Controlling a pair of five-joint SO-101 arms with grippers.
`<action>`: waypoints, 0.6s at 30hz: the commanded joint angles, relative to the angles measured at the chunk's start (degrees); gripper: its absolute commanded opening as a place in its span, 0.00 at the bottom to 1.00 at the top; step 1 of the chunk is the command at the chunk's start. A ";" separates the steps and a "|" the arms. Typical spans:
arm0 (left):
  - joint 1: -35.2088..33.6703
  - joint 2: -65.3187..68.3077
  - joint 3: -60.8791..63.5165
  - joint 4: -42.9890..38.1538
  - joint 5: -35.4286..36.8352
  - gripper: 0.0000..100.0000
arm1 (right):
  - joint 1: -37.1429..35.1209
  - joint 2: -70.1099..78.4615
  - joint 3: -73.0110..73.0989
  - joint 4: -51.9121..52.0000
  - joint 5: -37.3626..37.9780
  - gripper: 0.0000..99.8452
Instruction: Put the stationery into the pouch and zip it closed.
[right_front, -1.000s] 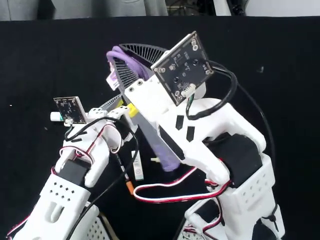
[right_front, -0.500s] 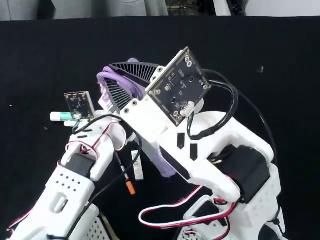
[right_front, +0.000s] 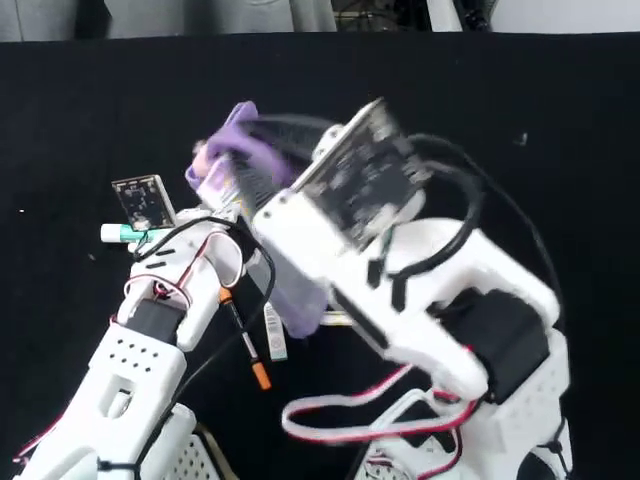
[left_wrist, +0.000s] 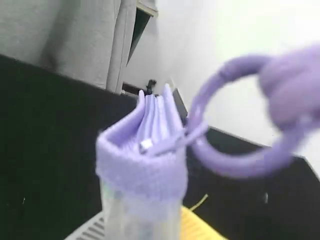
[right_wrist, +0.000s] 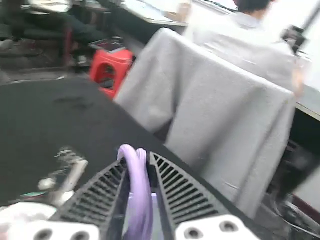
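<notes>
A purple pouch (right_front: 298, 298) hangs lifted above the black table (right_front: 560, 120), steeply tilted. My right gripper (right_front: 265, 160) is shut on it, and its black ribbed fingers (right_wrist: 177, 192) press both sides of the pouch's thin purple strap. My left gripper (right_front: 222, 185) is at the pouch's upper end, apparently shut on it. In the left wrist view that end (left_wrist: 140, 165) fills the foreground, with the zipper pull and a purple ring (left_wrist: 235, 167). On the table lie an orange-tipped pen (right_front: 245, 345) and a small white piece (right_front: 275, 335).
A white stick with a green cap (right_front: 118, 232) lies on the table left of the left arm. Red and white cables (right_front: 330, 405) loop below the right arm. The table's far and right parts hold nothing. A grey-draped chair (right_wrist: 215, 115) stands beyond the table.
Both arms have swung the lifted pouch a little to the left, with the right arm still in motion. More of the orange-tipped pen shows beneath the pouch.
</notes>
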 joint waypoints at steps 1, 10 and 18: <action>-0.75 -9.14 -2.68 -0.62 -2.73 0.03 | 10.29 -1.01 -2.33 -4.57 0.62 0.02; 10.59 -44.22 7.25 5.71 -23.91 0.03 | 20.92 -1.01 0.40 -10.81 0.62 0.02; 16.84 -47.82 3.12 20.75 -26.11 0.03 | 31.74 -1.01 7.69 -23.47 0.62 0.02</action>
